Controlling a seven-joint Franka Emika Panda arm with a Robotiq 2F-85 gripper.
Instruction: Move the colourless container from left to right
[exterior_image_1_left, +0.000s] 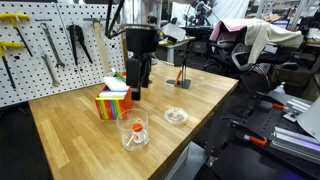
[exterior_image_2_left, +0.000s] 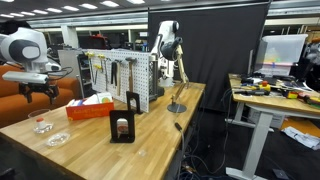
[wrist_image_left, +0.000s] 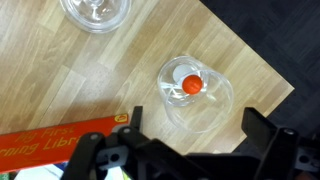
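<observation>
Currently, the small colourless rounded container (exterior_image_1_left: 135, 131) with an orange-red bit inside is set on the wooden counter (exterior_image_1_left: 70, 130), near-right of the multicoloured striped box (exterior_image_1_left: 113, 101) and left of the shallow clear dish (exterior_image_1_left: 175, 116), while the black gripper (exterior_image_1_left: 139, 88) is held wide open above them.

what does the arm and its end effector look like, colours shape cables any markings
The arm has smooth, rounded white shells with dark bands at the joints. The end effector is black and blocky, and the wrist view shows two angular, linked black fingers. No markings are legible at this size, and dark cables loop beside the wrist.
</observation>
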